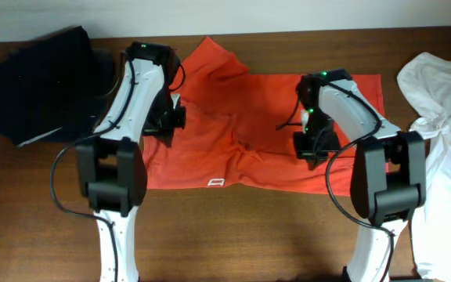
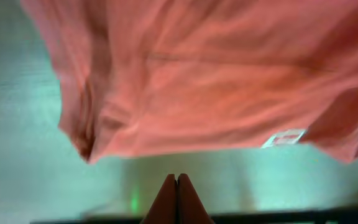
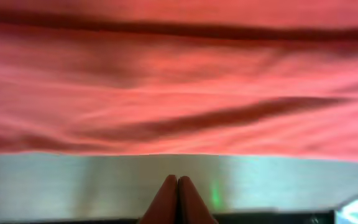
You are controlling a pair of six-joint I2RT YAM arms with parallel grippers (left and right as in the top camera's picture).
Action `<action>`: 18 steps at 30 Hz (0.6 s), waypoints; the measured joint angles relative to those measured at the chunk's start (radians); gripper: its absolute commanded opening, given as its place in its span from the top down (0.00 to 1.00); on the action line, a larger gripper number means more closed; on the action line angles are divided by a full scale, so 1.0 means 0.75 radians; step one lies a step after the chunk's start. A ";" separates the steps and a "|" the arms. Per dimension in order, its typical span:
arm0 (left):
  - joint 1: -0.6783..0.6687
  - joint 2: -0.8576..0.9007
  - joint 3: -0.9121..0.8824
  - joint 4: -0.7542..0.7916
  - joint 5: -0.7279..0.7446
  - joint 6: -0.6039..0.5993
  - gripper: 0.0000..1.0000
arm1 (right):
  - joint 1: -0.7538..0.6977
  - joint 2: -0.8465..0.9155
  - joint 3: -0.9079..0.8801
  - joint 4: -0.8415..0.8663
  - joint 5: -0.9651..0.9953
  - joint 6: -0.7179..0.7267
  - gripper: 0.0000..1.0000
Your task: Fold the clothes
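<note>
shirt (image 1: 241, 133) spread rumpled on desk (image 1: 249, 235) | left end effector (image 2: 177, 186) closed, empty | right end effector (image 3: 177, 186) closed, empty

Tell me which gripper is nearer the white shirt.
Right. The right gripper is over the half of the red-orange T-shirt nearest the white shirt; the left gripper is over its opposite side, farther away.

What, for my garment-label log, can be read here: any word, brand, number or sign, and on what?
No text can be read.
White mark by the hem of the red-orange T-shirt, overhead view: too small to read.
White patch on the T-shirt, left wrist view: blurred, unreadable.
</note>
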 measured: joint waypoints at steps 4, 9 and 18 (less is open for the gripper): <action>-0.015 -0.080 -0.302 0.160 -0.029 -0.064 0.99 | -0.184 -0.015 -0.202 0.059 0.141 0.145 0.96; -0.186 -0.705 -0.522 0.398 -0.136 -0.212 0.99 | -0.432 -0.023 -0.379 0.240 0.089 0.199 0.96; -0.188 -0.690 -1.048 0.773 -0.163 -0.272 1.00 | -0.768 -0.586 -0.523 0.410 -0.058 0.150 0.96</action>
